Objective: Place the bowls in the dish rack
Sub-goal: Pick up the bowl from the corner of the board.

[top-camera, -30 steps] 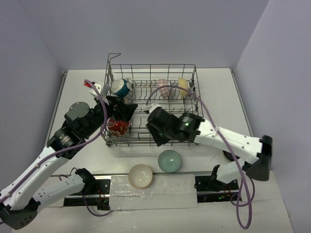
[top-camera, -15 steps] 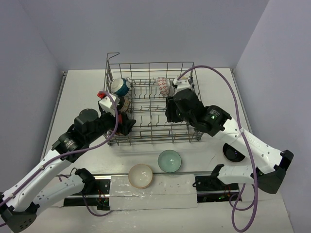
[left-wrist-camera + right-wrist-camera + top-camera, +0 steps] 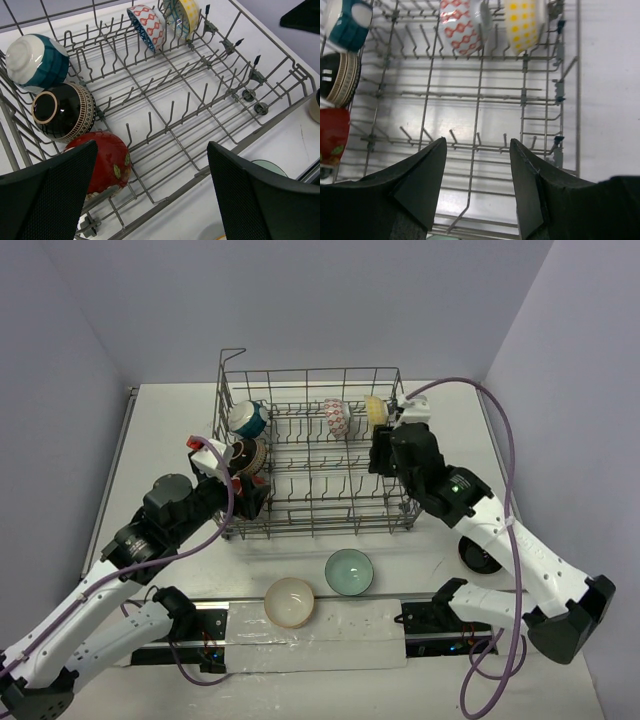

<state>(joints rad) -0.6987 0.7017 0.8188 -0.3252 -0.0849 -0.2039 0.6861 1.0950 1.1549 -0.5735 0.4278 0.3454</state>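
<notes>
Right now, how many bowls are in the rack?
5 in the dish rack: teal bowl, black bowl, red bowl down the left; red-patterned bowl, yellow bowl at the far end. None seems hidden.

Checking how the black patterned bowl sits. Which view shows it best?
Left wrist: the black round ceramic bowl with a patterned band shows whole, on its side. Right wrist crops it at the frame edge; top external shows it small.

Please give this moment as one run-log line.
left hand open | right hand open | dish rack: five bowls | table: cream bowl, green bowl
</notes>
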